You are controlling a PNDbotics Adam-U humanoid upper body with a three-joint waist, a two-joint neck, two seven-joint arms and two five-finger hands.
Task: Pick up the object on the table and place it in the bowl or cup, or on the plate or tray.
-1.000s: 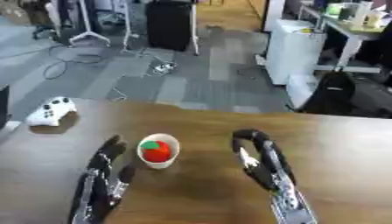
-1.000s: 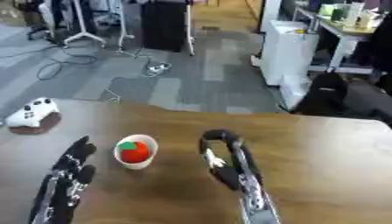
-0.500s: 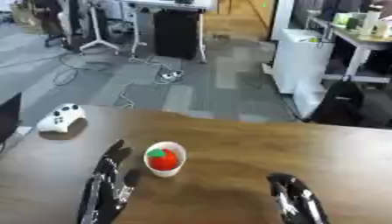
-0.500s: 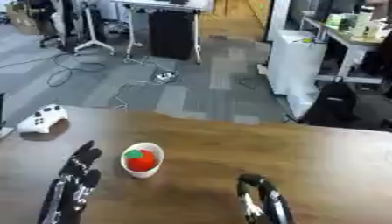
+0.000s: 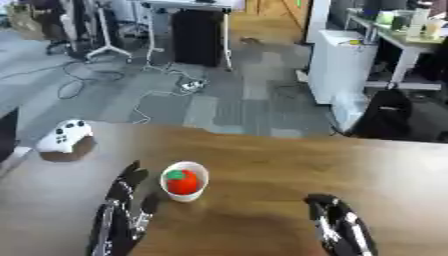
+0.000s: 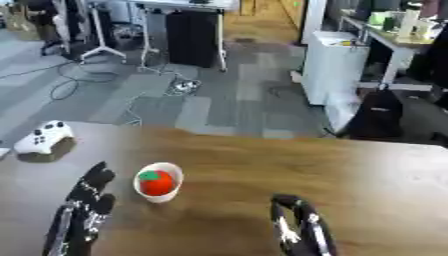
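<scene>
Left eye view: a red tomato-like object (image 5: 181, 183) sits inside a white cup (image 5: 185, 180) at lower left of centre on the wooden table (image 5: 289, 165), so placement looks done. The left hand (image 5: 125, 210) hovers beside it, fingers straight and slightly apart.

Right eye view: the right hand (image 6: 297, 227) lies at the lower edge, fingers curled, holding nothing. A white game controller (image 6: 44, 139) sits far left.

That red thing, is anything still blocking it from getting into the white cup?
Nothing visible is in the way: the red object already sits inside the white cup. The left hand hovers open beside the cup, and the right hand is apart from it.
</scene>
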